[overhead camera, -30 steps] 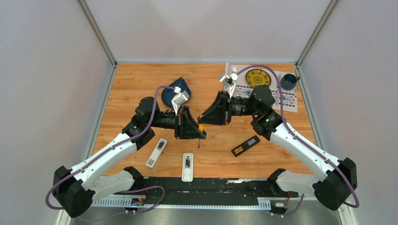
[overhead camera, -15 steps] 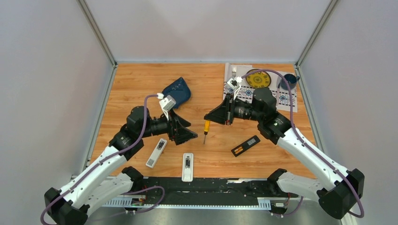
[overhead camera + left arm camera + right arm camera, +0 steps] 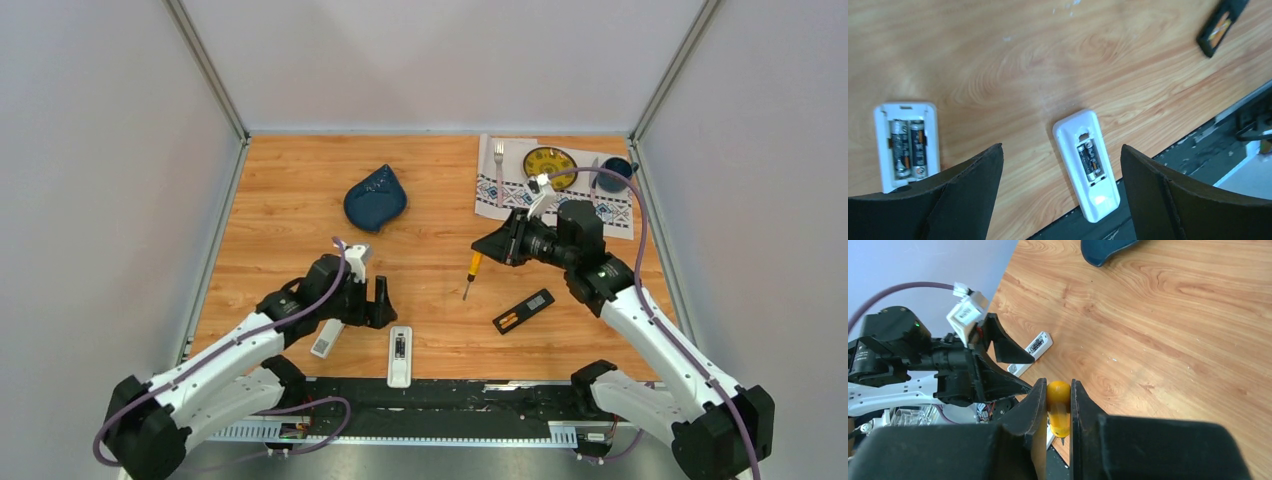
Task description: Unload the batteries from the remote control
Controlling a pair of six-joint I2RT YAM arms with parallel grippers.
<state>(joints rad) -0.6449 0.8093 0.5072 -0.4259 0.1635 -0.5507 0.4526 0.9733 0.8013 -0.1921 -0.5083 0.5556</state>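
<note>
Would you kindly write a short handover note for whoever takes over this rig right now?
Left gripper: open and empty, hovering over the two white remotes.
Right gripper: shut on the handle of the orange-handled screwdriver, tip pointing down.
Things: left white remote and middle white remote lie nearest the arm bases, black remote to their right. All three lie with their battery bays open.
Done: bays exposed; no battery seen lying loose.
Left: take the batteries out of each white remote, and the orange ones showing in the black remote.
</note>
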